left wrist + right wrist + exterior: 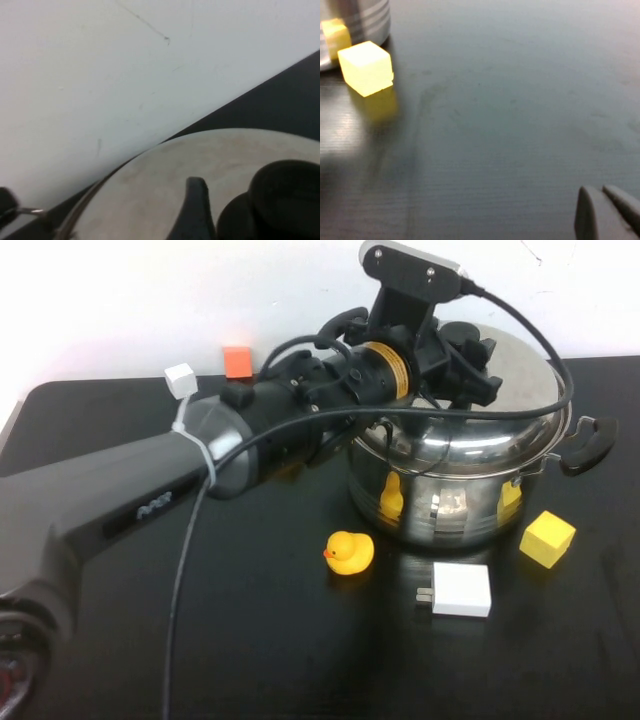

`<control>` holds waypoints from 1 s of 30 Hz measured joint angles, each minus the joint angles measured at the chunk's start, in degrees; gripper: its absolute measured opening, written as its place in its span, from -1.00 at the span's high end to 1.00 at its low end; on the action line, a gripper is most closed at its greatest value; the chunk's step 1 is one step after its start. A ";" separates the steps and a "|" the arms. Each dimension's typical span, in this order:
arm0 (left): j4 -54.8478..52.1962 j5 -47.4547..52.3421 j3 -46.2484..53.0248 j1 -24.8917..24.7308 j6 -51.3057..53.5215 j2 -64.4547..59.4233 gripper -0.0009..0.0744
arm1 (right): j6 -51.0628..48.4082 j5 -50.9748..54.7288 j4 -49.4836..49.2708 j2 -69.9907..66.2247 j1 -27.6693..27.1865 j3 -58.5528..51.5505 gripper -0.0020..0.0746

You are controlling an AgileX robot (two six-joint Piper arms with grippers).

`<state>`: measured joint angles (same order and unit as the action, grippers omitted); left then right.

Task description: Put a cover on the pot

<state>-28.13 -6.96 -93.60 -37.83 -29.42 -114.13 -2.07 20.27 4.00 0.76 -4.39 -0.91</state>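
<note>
I'm running the left hand point(470, 358) right now and it's sitting directly over the lid point(520, 380), which is looking seated on the pot point(455, 485). In the left wrist view a dark finger point(196, 210) is lying against the black knob point(285, 200), but the hand is mostly open, so it isn't clamped on the knob. To do this bit well, I'm thinking I check the lid rim is level all round the pot before moving away, then finish opening gently and lift straight up so the lid isn't dragged sideways.

The right hand point(607, 212) is hanging low over bare counter point(510, 100) with its fingers pressed together, holding nothing. Out ahead of it is the yellow cube point(366, 67), just beside the pot wall. It's parked, so I'm leaving it there.
</note>
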 joint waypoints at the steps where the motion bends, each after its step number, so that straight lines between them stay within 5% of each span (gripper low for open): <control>1: -0.92 1.51 0.00 0.00 0.00 0.70 -0.38 | 0.00 0.00 0.00 0.00 0.00 0.00 0.95; 6: -5.85 7.26 0.00 0.00 0.00 5.14 -0.43 | 0.00 0.00 0.00 0.00 0.00 0.00 0.95; 15: -7.93 10.00 0.00 0.00 0.00 18.38 -0.20 | 0.00 0.00 0.00 0.00 0.00 0.00 0.95; 20: -9.65 17.16 0.00 0.00 0.00 26.66 0.13 | 0.00 0.00 0.00 0.00 0.00 0.00 0.95; 25: -9.79 26.74 0.00 0.00 0.00 35.54 0.75 | 0.00 0.00 0.00 0.00 0.00 0.00 0.95; 30: -9.79 33.31 0.00 0.00 0.00 40.88 0.94 | 0.00 0.00 0.00 0.00 0.00 0.00 0.95</control>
<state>-37.92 26.35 -93.60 -37.83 -29.42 -73.25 -2.07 20.27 4.00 0.76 -4.39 -0.91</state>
